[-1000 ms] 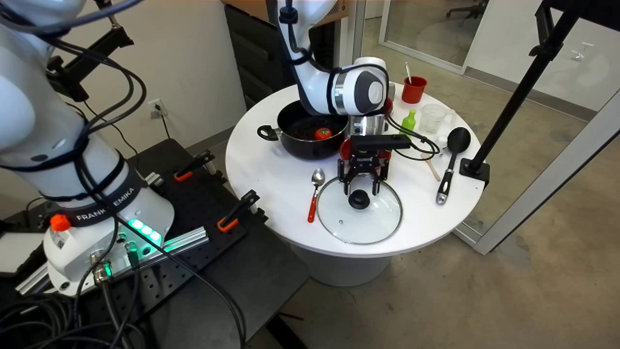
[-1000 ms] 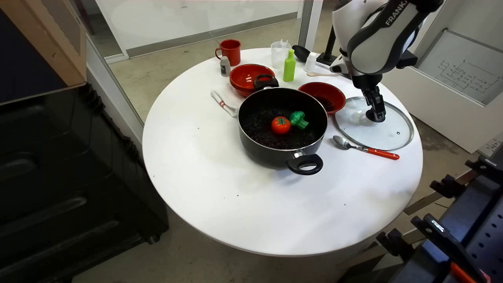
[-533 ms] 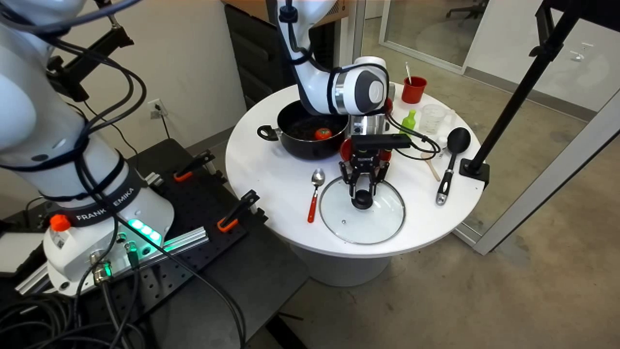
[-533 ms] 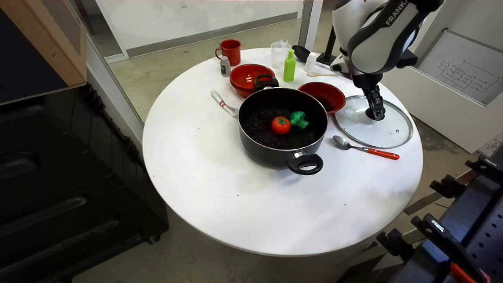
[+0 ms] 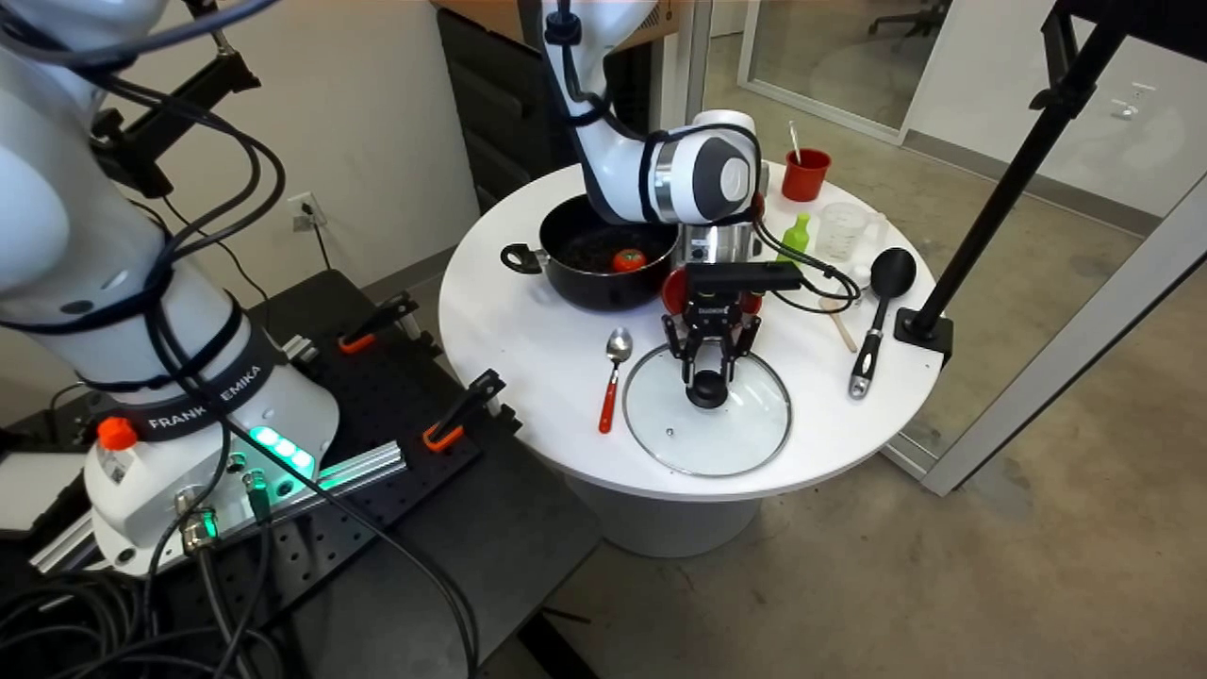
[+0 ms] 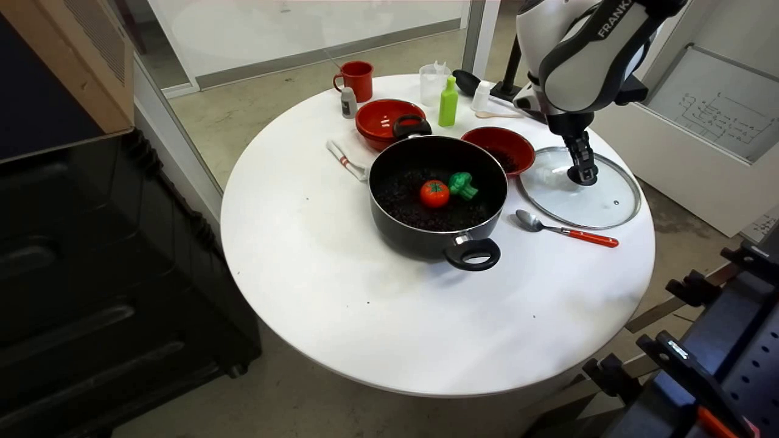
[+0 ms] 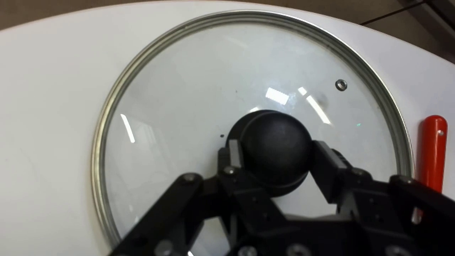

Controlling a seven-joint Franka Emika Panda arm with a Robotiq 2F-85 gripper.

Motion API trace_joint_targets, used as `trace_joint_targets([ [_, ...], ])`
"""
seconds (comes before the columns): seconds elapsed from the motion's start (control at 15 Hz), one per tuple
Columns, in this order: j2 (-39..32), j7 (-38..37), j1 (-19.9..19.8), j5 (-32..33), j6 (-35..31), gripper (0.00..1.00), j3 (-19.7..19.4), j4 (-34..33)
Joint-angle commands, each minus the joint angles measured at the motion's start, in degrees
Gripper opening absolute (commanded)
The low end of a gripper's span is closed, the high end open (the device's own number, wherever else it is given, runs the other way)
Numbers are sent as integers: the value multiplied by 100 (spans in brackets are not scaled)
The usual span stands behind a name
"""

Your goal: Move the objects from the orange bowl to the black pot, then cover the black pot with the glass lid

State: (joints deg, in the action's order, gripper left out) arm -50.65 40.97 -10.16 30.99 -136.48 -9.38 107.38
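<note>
The glass lid (image 7: 170,89) lies over the white table, its round black knob (image 7: 277,124) pointing up. My gripper (image 7: 277,153) is shut on that knob, one finger pad pressing on each side. The lid's rim has not left the table. In both exterior views stands the black pot (image 6: 398,234), uncovered. It holds a red tomato (image 6: 434,194), a green broccoli-like piece (image 6: 463,185) and dark bits on its bottom. The orange bowl (image 6: 514,141), between pot and lid, has some dark bits in it; in an exterior view my gripper (image 5: 707,379) partly hides it.
A red-handled spoon (image 6: 584,236) lies close beside the lid. Behind the pot are stacked red bowls (image 6: 383,115), a red mug (image 6: 358,80), a green bottle (image 6: 448,103) and a clear jug (image 6: 433,85). A black ladle (image 5: 879,311) rests near a clamped post (image 5: 929,325).
The fingers stood apart around the knob a second ago and have closed on it. The lid has shifted slightly with the gripper. Pot and bowls have stayed put.
</note>
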Motion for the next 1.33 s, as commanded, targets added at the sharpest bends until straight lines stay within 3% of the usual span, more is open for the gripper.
trace_joint_targets([
  [0.0, 119, -182, -8, -21, 204, 25, -72, -86],
  [0.53, 374, -570, 51, 96, 564, 25, -290, -241],
  [0.93, 1230, -731, 85, 260, 1008, 25, -413, -50],
  [1.27, 2145, -1001, 135, 69, 1453, 25, -190, 65],
])
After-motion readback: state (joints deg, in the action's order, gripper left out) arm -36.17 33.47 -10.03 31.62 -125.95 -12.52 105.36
